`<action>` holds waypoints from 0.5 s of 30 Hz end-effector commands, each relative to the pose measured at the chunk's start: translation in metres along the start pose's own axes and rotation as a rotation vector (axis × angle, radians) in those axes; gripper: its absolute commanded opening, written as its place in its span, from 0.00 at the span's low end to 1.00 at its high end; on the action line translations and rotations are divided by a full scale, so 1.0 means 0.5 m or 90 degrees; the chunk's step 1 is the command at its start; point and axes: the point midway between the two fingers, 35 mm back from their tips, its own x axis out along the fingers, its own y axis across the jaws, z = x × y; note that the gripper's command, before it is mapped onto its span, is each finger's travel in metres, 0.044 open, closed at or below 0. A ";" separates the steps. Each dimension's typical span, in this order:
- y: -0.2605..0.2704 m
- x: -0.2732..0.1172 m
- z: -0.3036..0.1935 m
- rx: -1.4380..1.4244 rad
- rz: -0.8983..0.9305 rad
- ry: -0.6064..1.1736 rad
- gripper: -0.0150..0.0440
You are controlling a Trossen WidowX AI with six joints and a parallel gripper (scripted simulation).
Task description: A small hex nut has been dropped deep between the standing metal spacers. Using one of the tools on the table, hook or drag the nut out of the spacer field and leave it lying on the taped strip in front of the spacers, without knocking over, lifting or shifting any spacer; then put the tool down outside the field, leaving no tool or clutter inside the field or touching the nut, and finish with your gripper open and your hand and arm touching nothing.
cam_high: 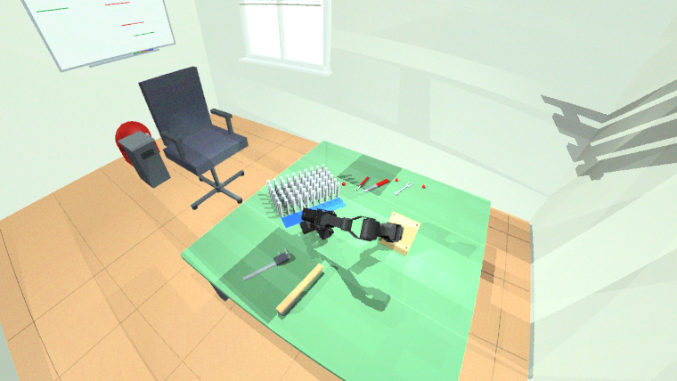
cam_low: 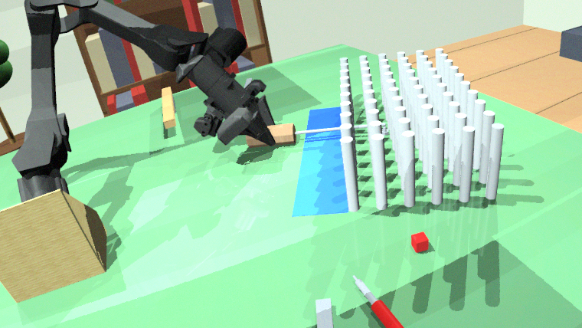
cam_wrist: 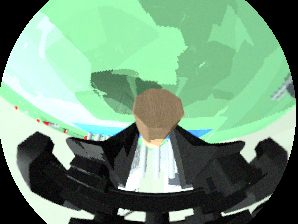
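Note:
My gripper is shut on the wooden handle of a hook tool, low over the table in front of the blue taped strip. The tool's thin metal rod points away from my hand, crosses above the strip and enters the spacer field near its front rows. Its small bent tip shows between spacers. The grey metal spacers stand upright in rows. The hex nut cannot be made out in any view.
A caliper and a wooden bar lie on the near side in the top view. A red cube, a red-handled screwdriver, another red-handled tool and a wrench lie beyond the spacers' right side.

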 end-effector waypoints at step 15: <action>0.001 -0.015 0.021 0.005 0.001 0.001 0.25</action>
